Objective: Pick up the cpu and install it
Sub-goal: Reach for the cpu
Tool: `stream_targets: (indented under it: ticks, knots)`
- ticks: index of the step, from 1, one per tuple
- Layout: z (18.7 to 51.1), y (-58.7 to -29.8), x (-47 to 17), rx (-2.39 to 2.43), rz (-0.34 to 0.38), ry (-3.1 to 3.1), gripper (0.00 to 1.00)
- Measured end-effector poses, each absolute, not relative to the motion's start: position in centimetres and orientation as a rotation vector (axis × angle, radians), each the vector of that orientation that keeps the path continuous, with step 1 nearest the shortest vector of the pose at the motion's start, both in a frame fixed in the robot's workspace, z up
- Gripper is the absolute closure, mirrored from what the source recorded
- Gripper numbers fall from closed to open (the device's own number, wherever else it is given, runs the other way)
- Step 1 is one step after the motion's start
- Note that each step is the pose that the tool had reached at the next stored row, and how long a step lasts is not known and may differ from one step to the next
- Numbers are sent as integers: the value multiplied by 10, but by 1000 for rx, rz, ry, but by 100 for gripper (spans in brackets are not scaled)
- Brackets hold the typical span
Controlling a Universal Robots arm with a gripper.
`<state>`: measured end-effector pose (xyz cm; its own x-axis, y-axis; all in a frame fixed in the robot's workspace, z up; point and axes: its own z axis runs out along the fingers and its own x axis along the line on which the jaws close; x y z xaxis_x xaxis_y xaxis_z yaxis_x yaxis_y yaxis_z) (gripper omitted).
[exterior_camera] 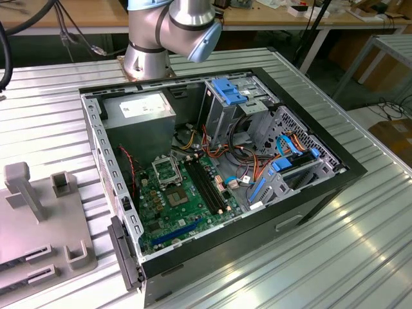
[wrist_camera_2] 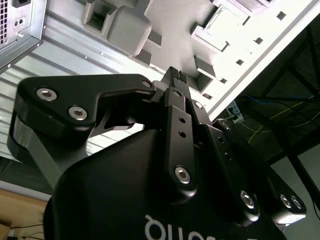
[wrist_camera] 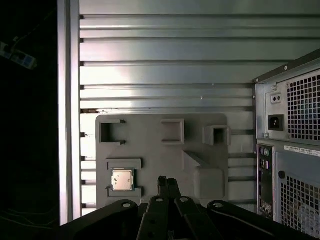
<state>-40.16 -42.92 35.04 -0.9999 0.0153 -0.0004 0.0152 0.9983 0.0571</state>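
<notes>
Cpu [wrist_camera: 122, 180] flat with silver-grey top up, seated in a square walled pocket of the grey fixture plate [wrist_camera: 150, 155] in the first wrist view. Pocket near one corner of the plate, on the side turned away from the computer case [wrist_camera: 290, 150]. Free of any grip, touched only by the pocket around it.

Pincer [wrist_camera: 167, 182] closed and empty, its two slim black fingers pressed flat together. Tips over the middle stretch of the plate, between the cpu pocket and a raised block [wrist_camera: 209, 181] on the plate's case side. Cpu well below the tips and off to one side, clearly apart from them. Height of the tips above the plate: a good way up. Same closed pincer [wrist_camera_2: 173, 74] in the second wrist view, tips aimed at the plate [wrist_camera_2: 165, 30] with its pockets and blocks.

Plate [exterior_camera: 38, 238] flat on the ribbed aluminium desk [exterior_camera: 335, 244] in the exterior view, partly cut by the frame edge, with upright posts on it. Computer case [exterior_camera: 212, 174] just beside the plate, toward the exterior view's right of it, lying on its side with the panel off. Green motherboard [exterior_camera: 183, 209] exposed inside, square metal socket frame [exterior_camera: 168, 171] on it. Arm [exterior_camera: 170, 29] up from the desk past the case's far wall, well apart from the plate.
</notes>
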Motion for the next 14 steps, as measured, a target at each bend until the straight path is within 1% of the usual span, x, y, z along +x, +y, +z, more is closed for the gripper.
stream_targets:
  ticks: [3, 14]
  knots:
    - [348, -430, -407, 24, 76, 3141, 89]
    - [344, -434, -416, 25, 71, 3158, 89]
